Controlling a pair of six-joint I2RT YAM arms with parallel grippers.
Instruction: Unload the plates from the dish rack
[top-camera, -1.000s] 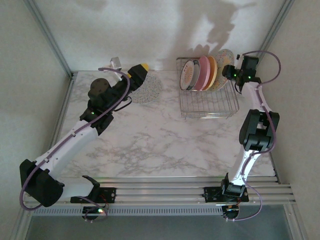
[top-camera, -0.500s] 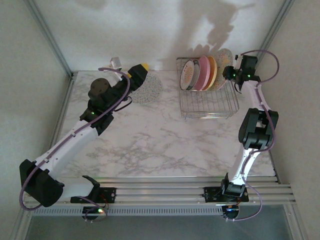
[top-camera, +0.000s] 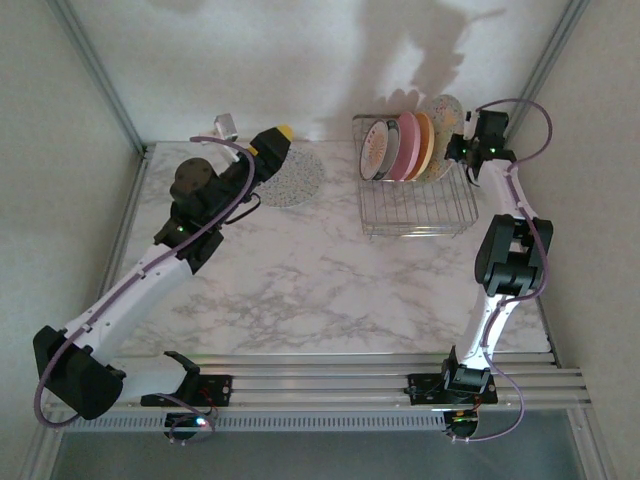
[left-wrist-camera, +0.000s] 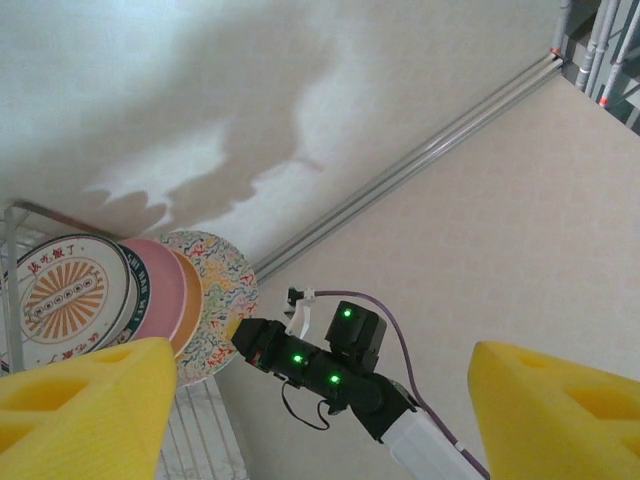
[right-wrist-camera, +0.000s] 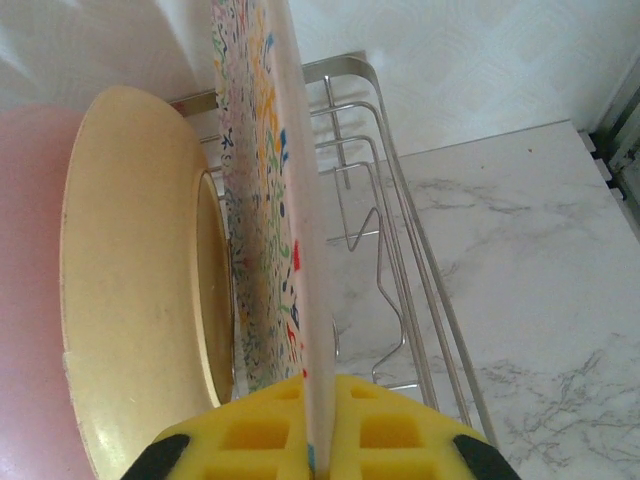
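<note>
Our right gripper (right-wrist-camera: 318, 425) pinches the speckled plate (right-wrist-camera: 255, 180) by its rim, at one o'clock in the rack (top-camera: 415, 215), likely to lift it out; our left gripper (left-wrist-camera: 322, 350) hangs open.

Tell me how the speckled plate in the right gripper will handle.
Probably rigid: the speckled plate stands straight and thin. Pinched only at its rim by the right gripper, it may swing. Likely fragile, and it sits close to the tan plate.
</note>
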